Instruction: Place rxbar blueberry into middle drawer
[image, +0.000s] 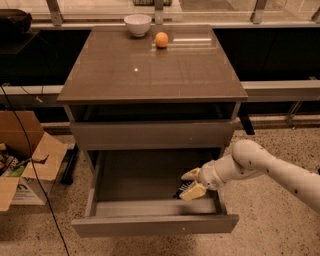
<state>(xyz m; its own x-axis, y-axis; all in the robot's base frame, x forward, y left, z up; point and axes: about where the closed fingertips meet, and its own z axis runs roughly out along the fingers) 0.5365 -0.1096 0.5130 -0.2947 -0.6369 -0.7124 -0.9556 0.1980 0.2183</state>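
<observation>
Reaching in from the right, the arm (270, 172) has its gripper (185, 185) down inside the pulled-out middle drawer (155, 225), toward the right side & near the front wall. The snack bar (179, 191), dark wrapper w/ pale lettering, sits right at the gripper's left edge, low in the drawer. Mostly hidden, only a small bit shows. Can't tell if the gripper is clamped on the bar or loose around it, nor if the bar touches the drawer floor.

Drawer front above (152, 134) is closed. On the cabinet top (150, 75), at the back: white bowl (137, 24), w/ an orange ball (161, 39) just beside it to the right, apart from it. Cardboard box (30, 160), flaps open, stands on the floor left of the cabinet; a thin black cable (28, 161) hangs across in front of it.
</observation>
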